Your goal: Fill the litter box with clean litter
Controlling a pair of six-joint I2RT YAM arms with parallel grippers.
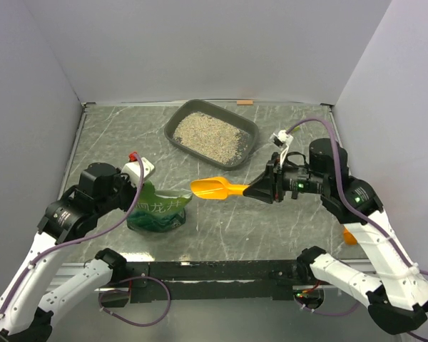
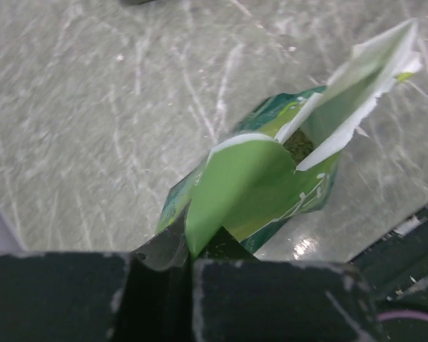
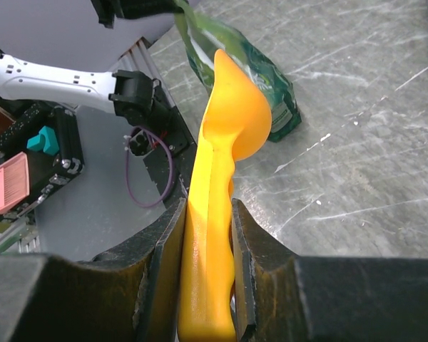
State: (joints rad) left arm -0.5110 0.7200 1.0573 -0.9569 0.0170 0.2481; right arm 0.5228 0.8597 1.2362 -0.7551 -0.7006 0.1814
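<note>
Two pincers clenched: left pincer (image 2: pixel 190 249) on the torn flap of the green bag (image 2: pixel 242 185), right pincer (image 3: pixel 207 214) on the handle of the orange scoop (image 3: pixel 235 107). Beyond, the litter box (image 1: pixel 175 128) holds clean litter (image 1: pixel 208 134): loose, spill-prone, best taken in the scoop's bowl. The bag's blurred mouth perhaps holds more.

White-shelled left arm (image 1: pixel 28 274) and right arm (image 1: pixel 376 246), black at the joints, purple cables (image 1: pixel 317 121) looping along them; a green light (image 1: pixel 357 200) on the right; left gripper (image 2: pixel 189 251) and right gripper (image 3: pixel 205 214) dark, blocky, scuffed-edged
</note>
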